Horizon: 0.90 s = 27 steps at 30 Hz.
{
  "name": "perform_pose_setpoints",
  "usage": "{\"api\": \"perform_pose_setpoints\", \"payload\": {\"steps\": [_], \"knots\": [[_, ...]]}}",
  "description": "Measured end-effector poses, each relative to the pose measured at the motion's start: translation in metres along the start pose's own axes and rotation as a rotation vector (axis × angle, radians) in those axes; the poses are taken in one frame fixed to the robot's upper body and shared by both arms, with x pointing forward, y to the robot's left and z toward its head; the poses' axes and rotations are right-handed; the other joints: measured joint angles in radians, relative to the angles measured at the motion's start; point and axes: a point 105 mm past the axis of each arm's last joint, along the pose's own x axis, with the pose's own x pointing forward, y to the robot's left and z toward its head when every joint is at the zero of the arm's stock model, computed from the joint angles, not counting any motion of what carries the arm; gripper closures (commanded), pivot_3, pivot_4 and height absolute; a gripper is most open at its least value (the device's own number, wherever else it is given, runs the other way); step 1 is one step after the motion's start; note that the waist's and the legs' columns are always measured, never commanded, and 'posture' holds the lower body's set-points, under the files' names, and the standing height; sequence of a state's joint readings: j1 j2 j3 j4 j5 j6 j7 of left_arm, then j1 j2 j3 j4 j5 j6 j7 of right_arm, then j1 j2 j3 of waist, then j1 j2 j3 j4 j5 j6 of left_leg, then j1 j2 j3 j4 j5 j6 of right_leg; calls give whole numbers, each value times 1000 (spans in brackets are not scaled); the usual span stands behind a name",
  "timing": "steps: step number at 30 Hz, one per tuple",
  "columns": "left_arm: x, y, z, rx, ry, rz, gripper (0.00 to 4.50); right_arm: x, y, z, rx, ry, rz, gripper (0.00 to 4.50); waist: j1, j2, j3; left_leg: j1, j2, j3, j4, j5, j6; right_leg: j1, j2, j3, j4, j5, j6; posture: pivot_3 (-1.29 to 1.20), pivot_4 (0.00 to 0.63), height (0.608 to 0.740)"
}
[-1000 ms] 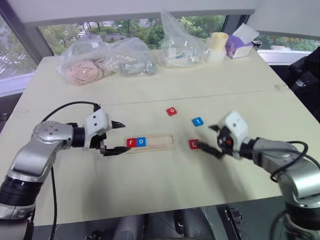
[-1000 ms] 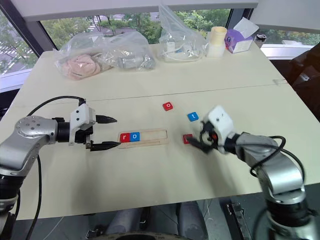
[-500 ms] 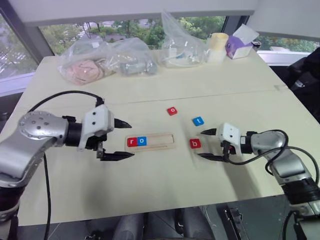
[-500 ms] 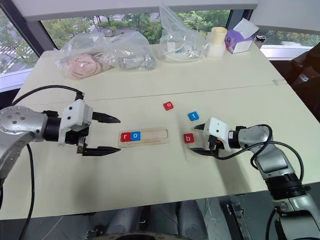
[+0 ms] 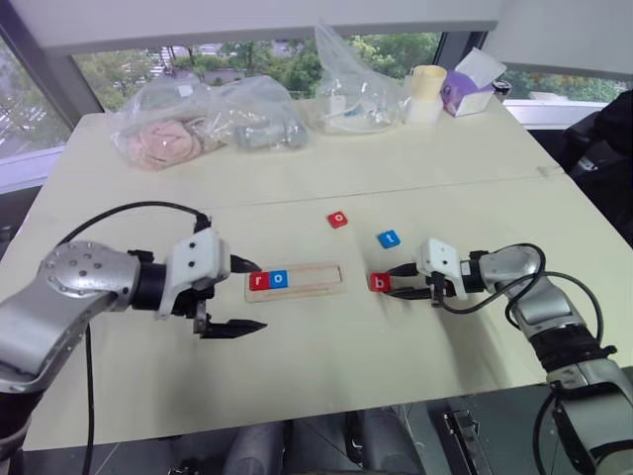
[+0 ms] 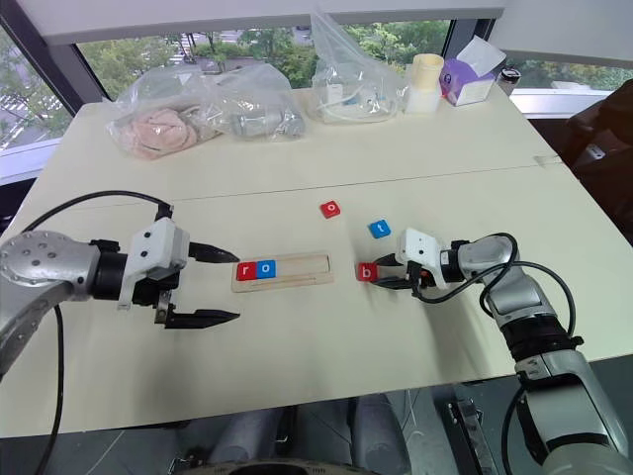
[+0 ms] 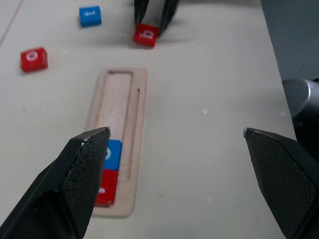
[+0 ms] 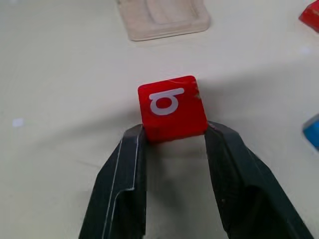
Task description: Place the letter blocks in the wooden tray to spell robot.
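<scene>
The wooden tray (image 5: 321, 278) lies mid-table with a red r block (image 5: 260, 281) and a blue o block (image 5: 280, 280) at its left end. To its right, on the table, sits the red b block (image 8: 172, 107). My right gripper (image 5: 392, 282) is shut on this block's two sides. A red o block (image 5: 338, 219) and a blue t block (image 5: 389, 238) lie loose farther back. My left gripper (image 5: 260, 297) hangs wide open just left of the tray, holding nothing.
Clear plastic bags (image 5: 208, 119) of items line the table's far side, with a pale cup (image 5: 427, 92) and a purple tissue box (image 5: 473, 84) at the far right. A black cable loops over my left arm.
My right gripper has come down to the red b block and shut on it. My left gripper has drawn back a little from the tray, still open.
</scene>
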<state>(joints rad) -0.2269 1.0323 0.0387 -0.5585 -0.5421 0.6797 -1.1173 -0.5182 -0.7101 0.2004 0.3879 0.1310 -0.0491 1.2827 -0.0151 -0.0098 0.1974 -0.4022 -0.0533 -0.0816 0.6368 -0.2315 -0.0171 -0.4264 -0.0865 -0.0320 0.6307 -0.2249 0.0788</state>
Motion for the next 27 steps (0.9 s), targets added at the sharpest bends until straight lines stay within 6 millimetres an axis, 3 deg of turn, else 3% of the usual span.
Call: {"api": "perform_pose_setpoints", "payload": {"steps": [4, 7, 13, 16, 21, 27], "knots": [[-4, 1, -16, -53, 30, 21, 0, 0, 2, 2, 31, 8, 15, 3382, 3, 0, 0, 0, 0, 0, 0, 0, 0, 0, 0, 0, 0, -1, -1, 0, 150, 740], [-14, 4, -26, -96, 44, 63, 0, 6, 7, 18, 62, -4, 56, 3382, -2, 0, 0, 0, 0, 0, -1, 0, 0, -1, 0, 0, 0, -1, -1, 0, 150, 740], [-43, 11, -47, -179, 89, 166, 0, 56, 2, 103, 3, -105, 143, 3382, -5, 1, 0, 1, 6, 0, -4, 0, -1, -3, 6, 1, 0, 1, -4, 0, 150, 740], [-49, 13, -62, -226, 109, 187, 0, 79, 5, 120, -5, -108, 172, 3382, 8, 0, 0, 0, 6, -1, -4, 0, -1, -3, 6, 0, -1, 1, -4, 0, 150, 740], [-49, 16, -62, -217, 104, 208, 0, 96, 12, 105, 11, -34, 216, 3382, 14, 0, 0, -2, 1, 0, -4, 0, -2, -4, 2, 1, -2, 2, -2, 0, 150, 740], [-40, 13, -54, -191, 66, 215, 0, 105, -1, 90, 17, 40, 201, 3382, -4, 0, 0, -1, 1, 0, -5, 1, -3, -5, 2, 1, -1, 3, -1, 0, 150, 740]]}}
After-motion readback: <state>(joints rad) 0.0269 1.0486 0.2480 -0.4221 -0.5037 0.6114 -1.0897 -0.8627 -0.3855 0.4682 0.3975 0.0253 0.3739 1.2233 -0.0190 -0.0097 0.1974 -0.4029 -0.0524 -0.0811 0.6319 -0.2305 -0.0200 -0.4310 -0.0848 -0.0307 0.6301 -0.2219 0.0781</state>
